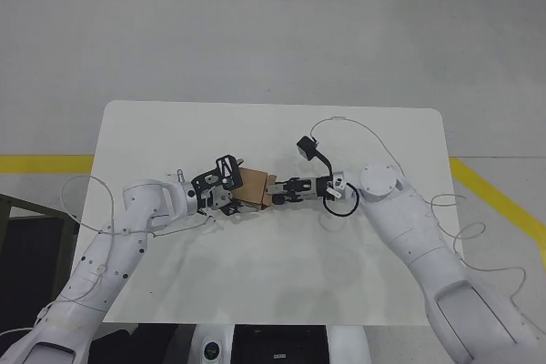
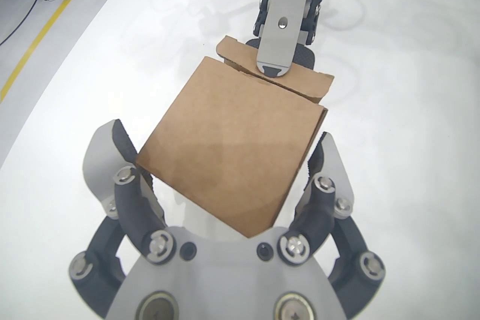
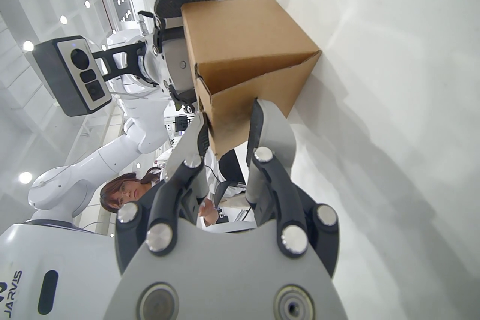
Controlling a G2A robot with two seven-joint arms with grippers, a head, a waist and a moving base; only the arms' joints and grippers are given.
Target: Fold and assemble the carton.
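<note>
Carton is held above the white table, between two tools that meet it from opposite ends. The left tool has its fingers spread wide, about as wide as the brown box itself. One finger stands at each side of the carton's nearer end, with the black pads facing its side walls, but this tool does not grip the box. The nearest corner of the carton reaches back almost to the tool's palm.

Past the left tool's fingertips, at the far end of the box, a flap sticks out. A creased gap sets it apart from the top panel.

The right tool comes in at that far end, straight across from the left tool. Its fingers are nearly closed and pinch the flap between them, one finger on the outer face and the other on the inner face.

Just ahead of the right tool's fingertips the carton's end stands open and its hollow inside shows. The carton's lower edge on that side is clear of the table.
</note>
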